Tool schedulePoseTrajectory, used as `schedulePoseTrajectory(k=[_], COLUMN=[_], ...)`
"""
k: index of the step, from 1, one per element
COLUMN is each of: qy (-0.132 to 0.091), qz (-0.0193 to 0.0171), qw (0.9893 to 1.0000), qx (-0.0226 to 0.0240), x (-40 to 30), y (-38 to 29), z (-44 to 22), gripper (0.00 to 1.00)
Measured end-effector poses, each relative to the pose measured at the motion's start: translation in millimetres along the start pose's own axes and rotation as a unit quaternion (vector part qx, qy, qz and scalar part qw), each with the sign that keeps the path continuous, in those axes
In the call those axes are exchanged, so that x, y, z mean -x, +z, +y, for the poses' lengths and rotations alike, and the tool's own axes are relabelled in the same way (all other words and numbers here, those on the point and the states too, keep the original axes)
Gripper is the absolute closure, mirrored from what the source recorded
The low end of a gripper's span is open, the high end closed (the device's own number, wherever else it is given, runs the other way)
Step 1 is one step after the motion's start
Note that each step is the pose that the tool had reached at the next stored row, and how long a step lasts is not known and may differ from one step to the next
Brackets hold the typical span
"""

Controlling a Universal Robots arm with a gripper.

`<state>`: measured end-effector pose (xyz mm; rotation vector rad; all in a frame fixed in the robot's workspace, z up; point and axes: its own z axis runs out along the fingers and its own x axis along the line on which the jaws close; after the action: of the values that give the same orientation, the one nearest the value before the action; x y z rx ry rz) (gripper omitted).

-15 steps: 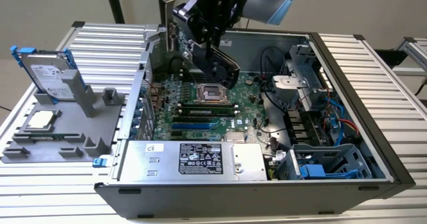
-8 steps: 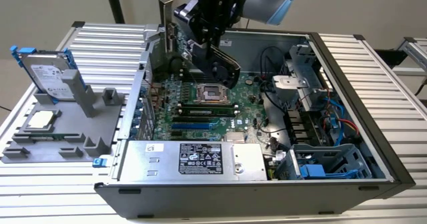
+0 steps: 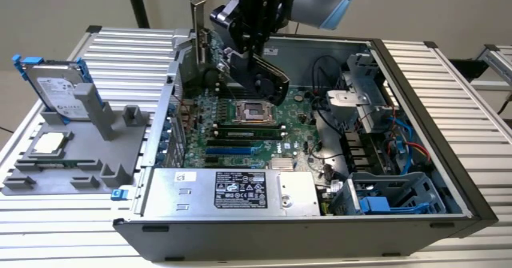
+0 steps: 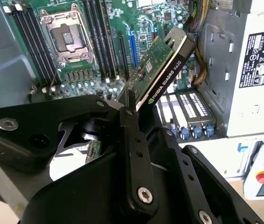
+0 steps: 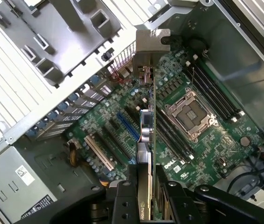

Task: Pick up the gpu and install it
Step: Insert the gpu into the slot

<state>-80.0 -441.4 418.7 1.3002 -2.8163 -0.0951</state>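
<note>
Silver slatted table (image 3: pixel 448 70) beneath open computer case (image 3: pixel 280 241), pincer (image 4: pixel 131 106) tight around the gpu (image 4: pixel 162 63) above its motherboard (image 3: pixel 240 130).

Open computer case (image 3: pixel 320 229), clearances taken from the CPU socket (image 3: pixel 258 110): overhead the case is lidless and access is free, except just beside the socket, where the tilted gpu (image 3: pixel 268 79), clamped in the pincer (image 3: pixel 240 58), hangs over the board. From the socket toward the power supply (image 3: pixel 240 190) lie only low memory slots (image 3: pixel 248 130) and bare expansion slots (image 3: pixel 232 151), until the supply's tall box blocks passage. To the exterior view's left of the socket stands the slotted rear wall (image 3: pixel 170 100); to its right, cables (image 3: pixel 324 76) and drive cages (image 3: pixel 384 193) crowd the bay.
</note>
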Motion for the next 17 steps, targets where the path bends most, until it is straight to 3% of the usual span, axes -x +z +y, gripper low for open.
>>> schedulePoseTrajectory(k=[17], qy=[-0.041], qz=[0.0029], qw=[0.9992], qx=[-0.0004], x=[0.0], y=[0.0], z=[0.0], gripper=[1.00])
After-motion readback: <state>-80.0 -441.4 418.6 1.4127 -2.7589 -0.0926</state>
